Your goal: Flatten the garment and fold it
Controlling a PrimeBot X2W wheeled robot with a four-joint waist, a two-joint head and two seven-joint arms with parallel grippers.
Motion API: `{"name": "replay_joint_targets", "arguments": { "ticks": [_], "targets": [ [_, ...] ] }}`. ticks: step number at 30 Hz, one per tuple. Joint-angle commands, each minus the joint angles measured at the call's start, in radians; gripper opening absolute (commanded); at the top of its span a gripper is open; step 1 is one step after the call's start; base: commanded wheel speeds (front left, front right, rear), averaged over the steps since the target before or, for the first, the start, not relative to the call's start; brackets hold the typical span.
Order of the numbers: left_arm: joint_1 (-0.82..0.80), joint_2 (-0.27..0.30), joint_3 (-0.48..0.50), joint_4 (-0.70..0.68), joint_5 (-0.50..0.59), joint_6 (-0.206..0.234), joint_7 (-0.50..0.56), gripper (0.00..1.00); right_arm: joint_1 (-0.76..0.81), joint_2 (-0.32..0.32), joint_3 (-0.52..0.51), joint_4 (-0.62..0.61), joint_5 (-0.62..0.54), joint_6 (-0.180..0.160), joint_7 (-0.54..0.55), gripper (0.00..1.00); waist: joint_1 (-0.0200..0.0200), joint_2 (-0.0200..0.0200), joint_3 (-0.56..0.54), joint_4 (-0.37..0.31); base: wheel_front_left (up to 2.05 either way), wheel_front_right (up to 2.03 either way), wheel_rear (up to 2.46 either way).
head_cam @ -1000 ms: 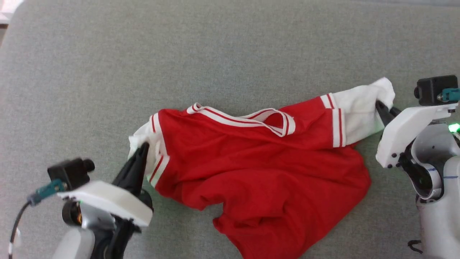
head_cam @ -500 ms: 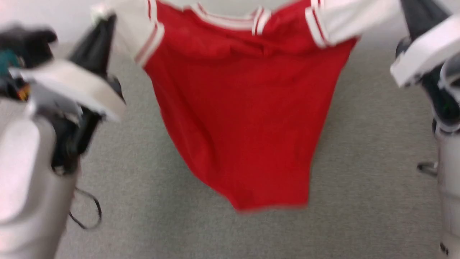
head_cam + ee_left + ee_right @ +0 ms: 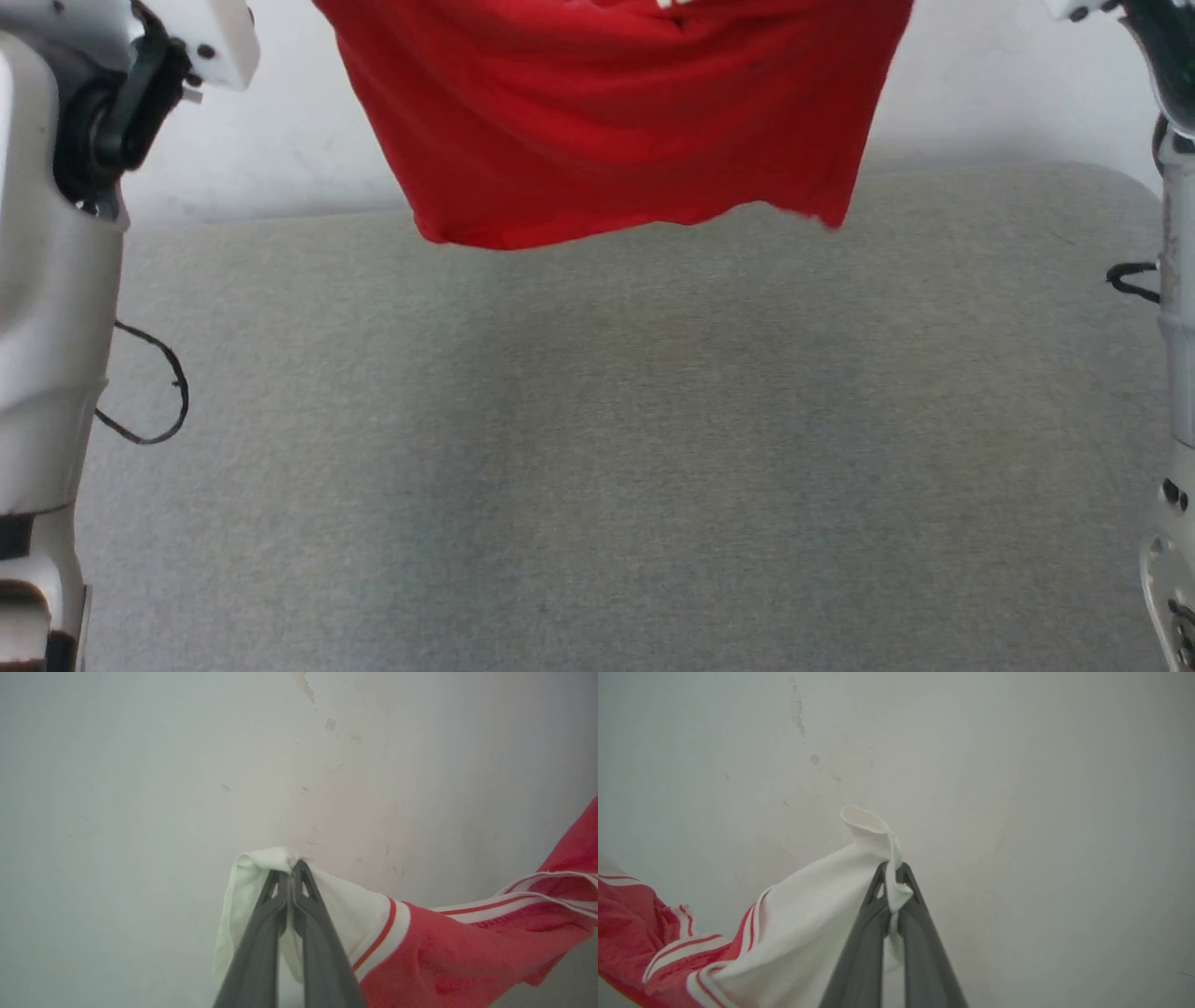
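A second ago the garment (image 3: 616,121) was lying crumpled on the counter (image 3: 597,448); now we are holding it aloft, its red body hanging clear of the surface near the far edge. In the wrist views, our left tool (image 3: 290,870) is pinching one white sleeve end (image 3: 252,872) and our right tool (image 3: 891,877) is clamping the other sleeve end (image 3: 864,826); the head view is showing the hem (image 3: 597,224).
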Motion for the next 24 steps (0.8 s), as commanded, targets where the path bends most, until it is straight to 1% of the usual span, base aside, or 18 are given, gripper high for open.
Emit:
{"name": "replay_joint_targets", "arguments": {
  "ticks": [1,4,8,13,16,19,24],
  "targets": [
    [-0.021,-0.003,-0.007,0.022,-0.002,-0.009,0.011,0.00,-0.021,0.006,0.012,0.020,-0.008,-0.001,0.010,0.00,0.0002,0.0000,-0.007,-0.029,0.00,0.00,0.00],
    [-0.041,-0.004,-0.007,0.047,-0.009,-0.012,0.025,0.00,-0.045,0.011,0.017,0.043,-0.012,-0.001,0.025,0.00,0.0002,0.0000,0.017,-0.041,0.00,0.00,0.00],
    [-0.068,-0.004,0.009,0.061,-0.024,-0.002,0.032,0.00,-0.081,0.014,0.019,0.065,-0.029,-0.001,0.049,0.00,0.0002,0.0000,0.073,-0.057,0.00,0.00,0.00],
    [-0.133,-0.001,0.018,0.059,-0.007,0.014,0.009,0.00,-0.139,0.023,-0.001,0.084,-0.068,-0.001,0.078,0.00,0.0002,0.0000,0.190,-0.063,0.00,0.00,0.00],
    [-0.207,-0.002,0.042,0.053,0.013,0.040,-0.048,0.00,-0.208,0.026,-0.014,0.082,-0.110,-0.001,0.071,0.00,0.0002,0.0000,0.287,-0.061,0.00,0.00,0.00],
    [-0.299,-0.001,0.071,0.070,0.025,0.044,-0.128,0.00,-0.297,0.039,-0.042,0.085,-0.160,-0.001,0.046,0.00,0.0002,0.0000,0.388,-0.058,0.00,0.00,0.00],
    [-0.424,-0.015,0.101,0.120,0.038,0.042,-0.267,0.00,-0.439,0.058,-0.074,0.112,-0.254,-0.001,-0.015,0.00,0.0002,0.0000,0.507,-0.042,0.00,0.00,0.00]
  ]
}}
